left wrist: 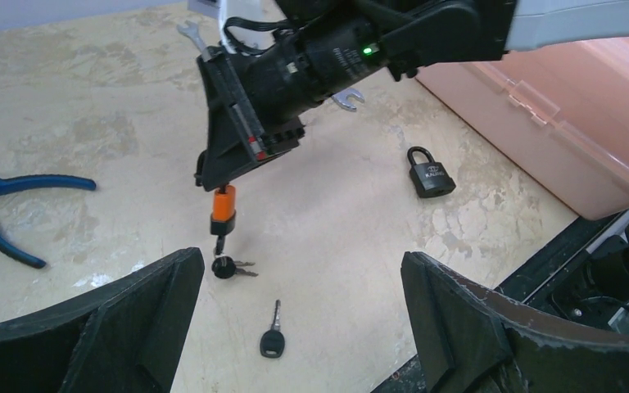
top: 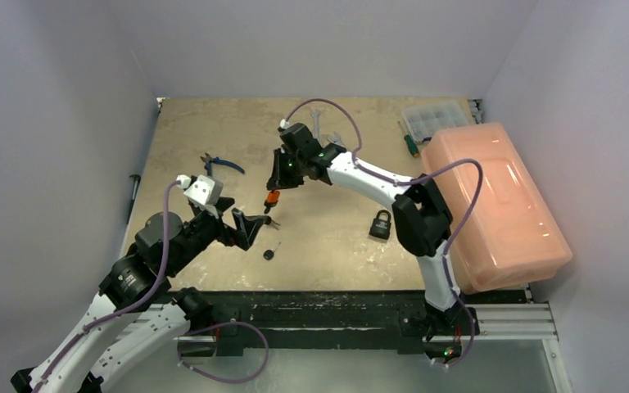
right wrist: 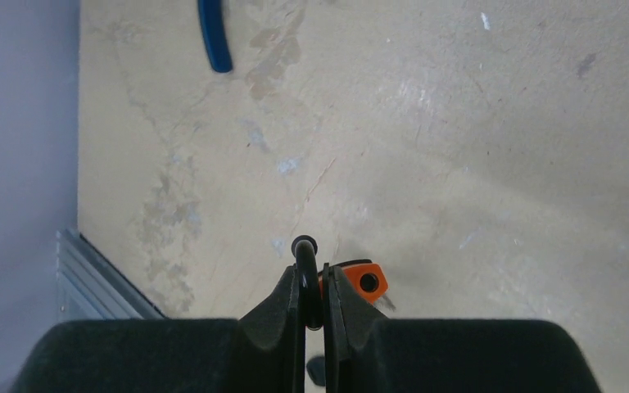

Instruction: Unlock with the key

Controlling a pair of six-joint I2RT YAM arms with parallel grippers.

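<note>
The left gripper (left wrist: 301, 266) sits closest, its two matte black, rough-edged fingers (left wrist: 131, 327) spread wide apart with nothing between them. Just beyond them, toward the near edge of the mottled beige bench (top: 328, 246), a small metal key with a rounded black plastic head (left wrist: 272, 338) lies flat and alone.

Over the middle of the bench the right gripper (right wrist: 311, 286) points down, its jaws pressed together on a thin black shackle (right wrist: 305, 260). From the shackle hangs a blocky orange padlock, and under that a little bunch of black-headed keys (left wrist: 226, 266). Whether they touch the surface I cannot tell.

The black padlock with its curved steel shackle (left wrist: 430, 173) lies flat right of the middle, shackle seated in the body, well apart from both grippers. It is near the large translucent pink plastic box (top: 500, 196) along the right edge. Blue-handled pliers (top: 223, 164) lie toward the left side.
</note>
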